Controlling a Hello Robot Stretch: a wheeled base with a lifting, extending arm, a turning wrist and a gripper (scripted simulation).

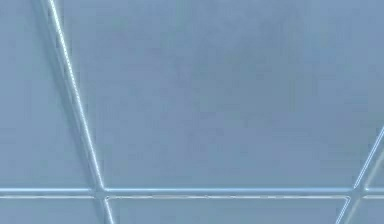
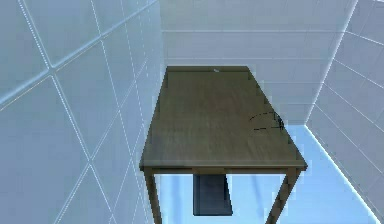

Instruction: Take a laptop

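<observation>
You're facing wall (image 1: 200, 100) close; fwd drive risking bump. Dark slab (image 2: 212, 195) lying under table (image 2: 200, 110), maybe laptop. End effector: can't tell.

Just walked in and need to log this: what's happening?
A Stretch robot is after a laptop. Ahead it faces a pale blue tiled wall close up. On its arm side a dark wooden table stands in a tiled corner, with a small dark thing near one side edge and a dark flat shape beneath its near edge. Whether either is the laptop cannot be told.
</observation>
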